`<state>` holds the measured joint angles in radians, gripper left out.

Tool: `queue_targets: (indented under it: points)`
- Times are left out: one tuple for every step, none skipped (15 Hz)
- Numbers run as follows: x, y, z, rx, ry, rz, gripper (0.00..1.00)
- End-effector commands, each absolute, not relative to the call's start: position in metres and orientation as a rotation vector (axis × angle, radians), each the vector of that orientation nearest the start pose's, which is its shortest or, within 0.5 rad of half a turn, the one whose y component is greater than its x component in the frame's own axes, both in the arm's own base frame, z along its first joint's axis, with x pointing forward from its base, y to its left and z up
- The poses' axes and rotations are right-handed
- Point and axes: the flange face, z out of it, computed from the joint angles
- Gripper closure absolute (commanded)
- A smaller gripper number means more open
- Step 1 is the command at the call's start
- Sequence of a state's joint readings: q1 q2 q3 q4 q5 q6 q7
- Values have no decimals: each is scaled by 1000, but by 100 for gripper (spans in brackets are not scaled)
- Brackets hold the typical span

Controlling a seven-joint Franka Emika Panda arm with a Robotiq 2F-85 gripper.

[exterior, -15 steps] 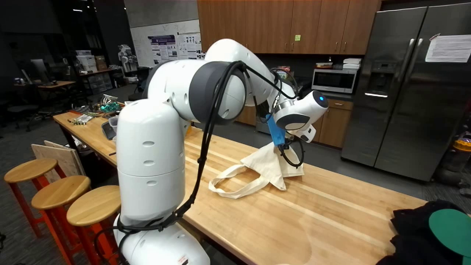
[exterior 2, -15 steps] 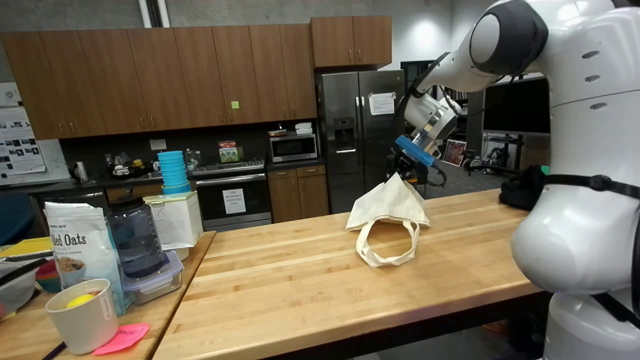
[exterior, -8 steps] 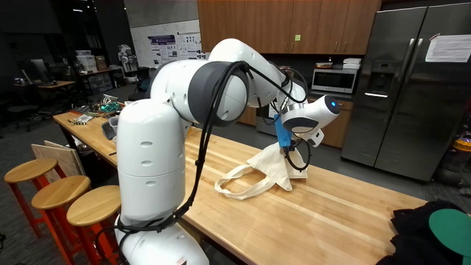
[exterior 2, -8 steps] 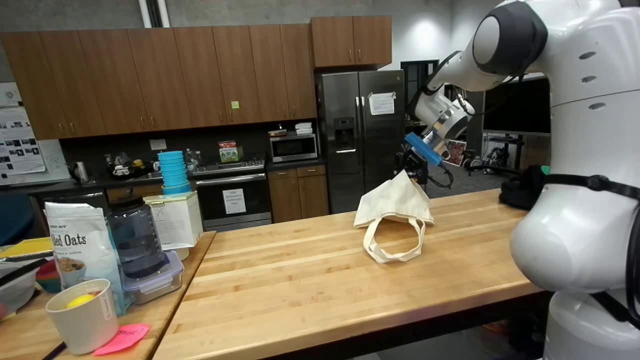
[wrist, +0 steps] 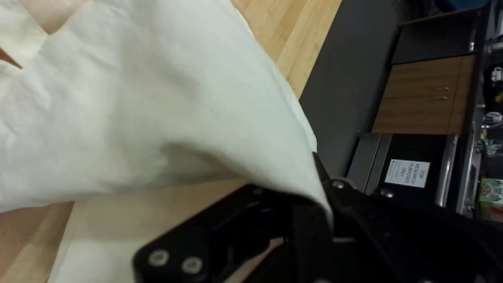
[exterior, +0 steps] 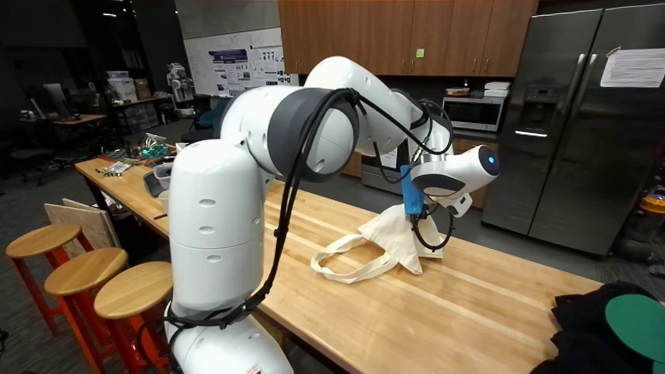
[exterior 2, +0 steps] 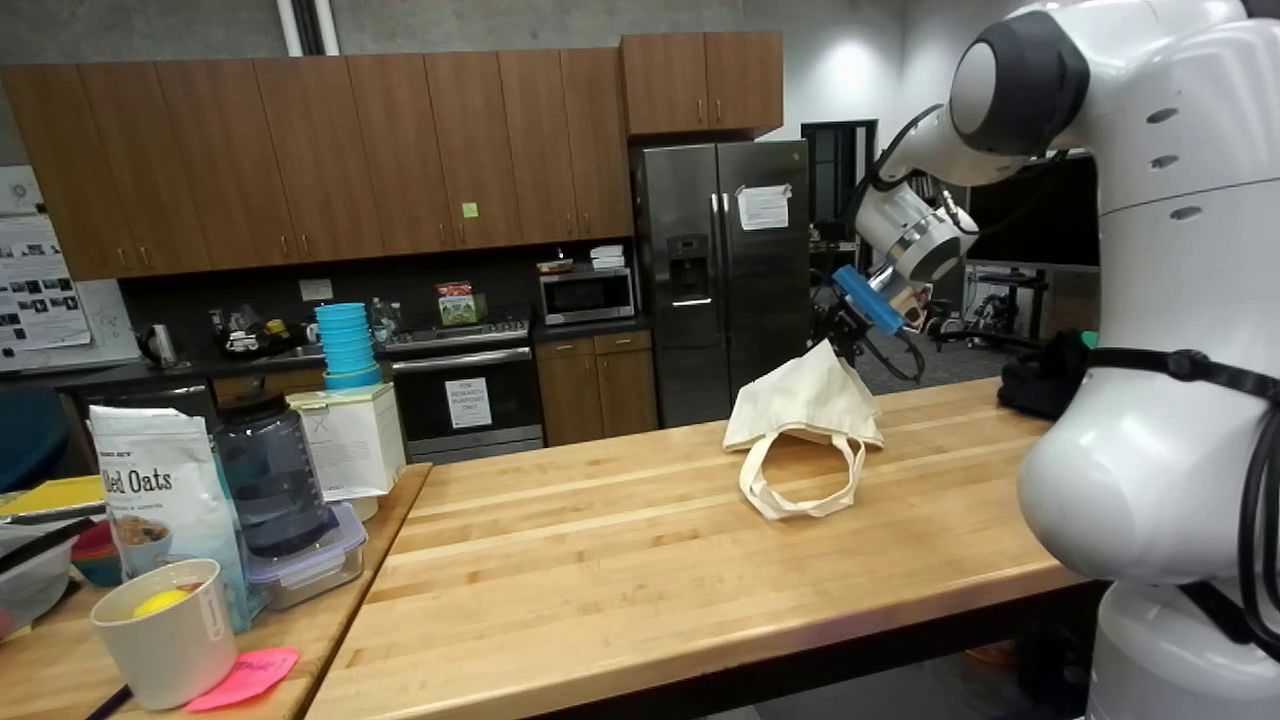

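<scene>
A cream cloth tote bag (exterior: 388, 231) is pulled up into a tent shape on the wooden table, seen in both exterior views. Its top edge is pinched by my gripper (wrist: 313, 192), whose dark fingers are shut on the cloth in the wrist view. In an exterior view the bag's body (exterior 2: 800, 405) hangs from the gripper (exterior 2: 838, 337) with its lower edge on the tabletop. A loop of strap (exterior 2: 765, 500) lies spread on the wood towards the near side. The fingertips are partly hidden behind the fabric.
The long wooden table (exterior 2: 560, 570) bears the bag. A black cloth pile (exterior: 582, 327) with a green disc (exterior: 636, 324) lies at one end. On an adjoining table are an oats pouch (exterior 2: 175, 500), a cup (exterior 2: 165, 640) and a dark jug (exterior 2: 268, 470). Stools (exterior: 132, 291) stand alongside.
The gripper has shifted steadily rightward in both exterior views, dragging the bag and its strap along the tabletop. Its hold on the cloth looks the same throughout.
</scene>
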<state>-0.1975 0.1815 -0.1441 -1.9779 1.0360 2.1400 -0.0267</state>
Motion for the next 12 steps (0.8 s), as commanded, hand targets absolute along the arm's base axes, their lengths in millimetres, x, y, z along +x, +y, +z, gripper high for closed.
queue_targets:
  points:
    - [580, -159, 397, -2085, 996, -177, 99]
    - [581, -153, 397, -2119, 990, -173, 99]
    - [582, -146, 397, -2141, 979, -172, 99]
    - [584, -137, 400, -2163, 965, -173, 99]
    - [586, -125, 414, -2189, 951, -176, 99]
    - [588, -116, 415, -2218, 936, -179, 99]
    - [591, -105, 416, -2252, 918, -183, 99]
    - [592, -95, 418, -2283, 899, -188, 99]
    - [594, -83, 419, -2315, 878, -196, 99]
    - [595, -72, 421, -2342, 857, -202, 99]
    - [597, -61, 421, -2368, 837, -210, 99]
    - [597, -51, 421, -2390, 819, -216, 99]
